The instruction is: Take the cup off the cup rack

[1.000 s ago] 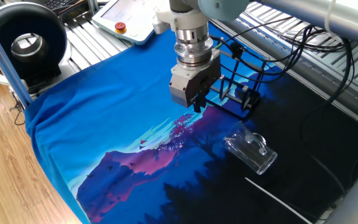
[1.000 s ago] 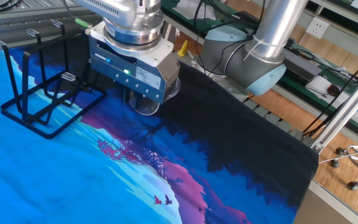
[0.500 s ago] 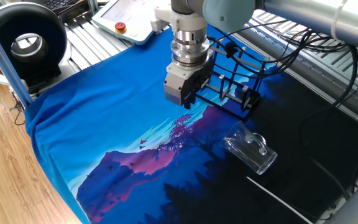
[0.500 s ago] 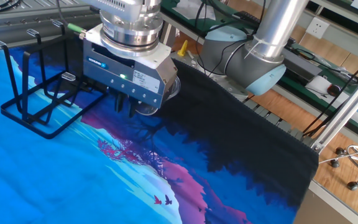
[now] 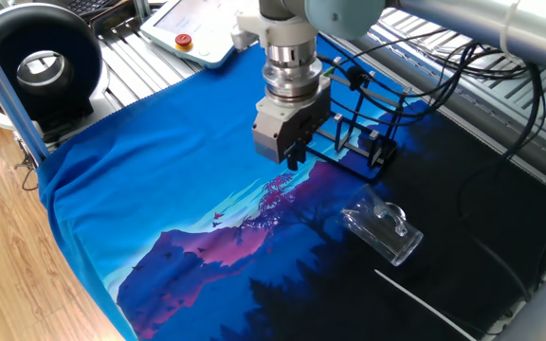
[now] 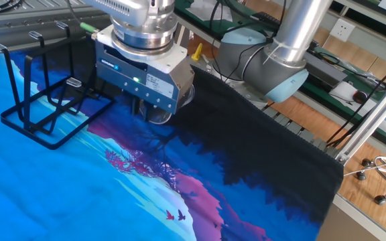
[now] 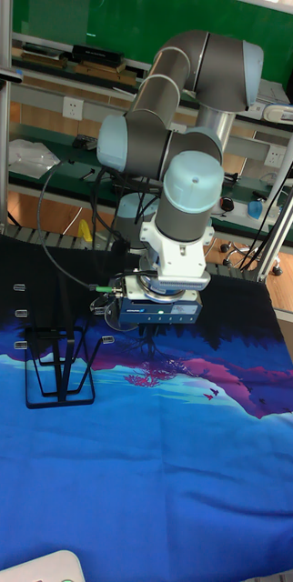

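Note:
The clear cup (image 5: 382, 232) lies on its side on the dark part of the cloth, off the cup rack. In the other fixed view only its rim (image 6: 161, 118) shows behind the gripper. The black wire cup rack (image 5: 363, 128) (image 6: 45, 117) (image 7: 60, 373) stands with bare pegs. My gripper (image 5: 292, 157) (image 6: 139, 108) (image 7: 152, 340) hangs a hand's width above the cloth, in front of the rack and well left of the cup. Its fingers stand slightly apart, open, with nothing between them.
A blue, purple and black printed cloth (image 5: 159, 189) covers the table. A teach pendant (image 5: 192, 33) lies at the back left edge, and a black round device (image 5: 41, 66) sits beyond the table. Cables (image 5: 463, 66) trail behind the rack.
The gripper shifted a little to the left and twisted, then came back part of the way. The cup and the rack have not moved.

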You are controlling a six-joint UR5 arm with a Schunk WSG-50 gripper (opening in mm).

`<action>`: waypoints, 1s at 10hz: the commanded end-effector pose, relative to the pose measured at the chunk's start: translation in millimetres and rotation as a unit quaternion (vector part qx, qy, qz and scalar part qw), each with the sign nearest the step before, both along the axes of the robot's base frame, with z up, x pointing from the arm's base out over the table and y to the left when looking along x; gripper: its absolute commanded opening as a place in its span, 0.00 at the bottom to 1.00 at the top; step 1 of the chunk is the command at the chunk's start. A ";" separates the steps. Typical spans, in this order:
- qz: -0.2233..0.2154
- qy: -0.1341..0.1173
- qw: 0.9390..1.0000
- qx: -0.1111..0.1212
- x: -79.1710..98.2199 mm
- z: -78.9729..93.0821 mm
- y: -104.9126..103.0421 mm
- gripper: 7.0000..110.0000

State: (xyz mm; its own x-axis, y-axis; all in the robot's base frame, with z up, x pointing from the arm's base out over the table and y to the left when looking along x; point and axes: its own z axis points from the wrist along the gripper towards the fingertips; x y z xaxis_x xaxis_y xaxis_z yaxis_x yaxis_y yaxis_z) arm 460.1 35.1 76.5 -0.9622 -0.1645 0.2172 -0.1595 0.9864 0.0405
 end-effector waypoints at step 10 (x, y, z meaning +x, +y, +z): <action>0.019 -0.047 0.998 0.030 -67.5 23.0 -30.0 0.15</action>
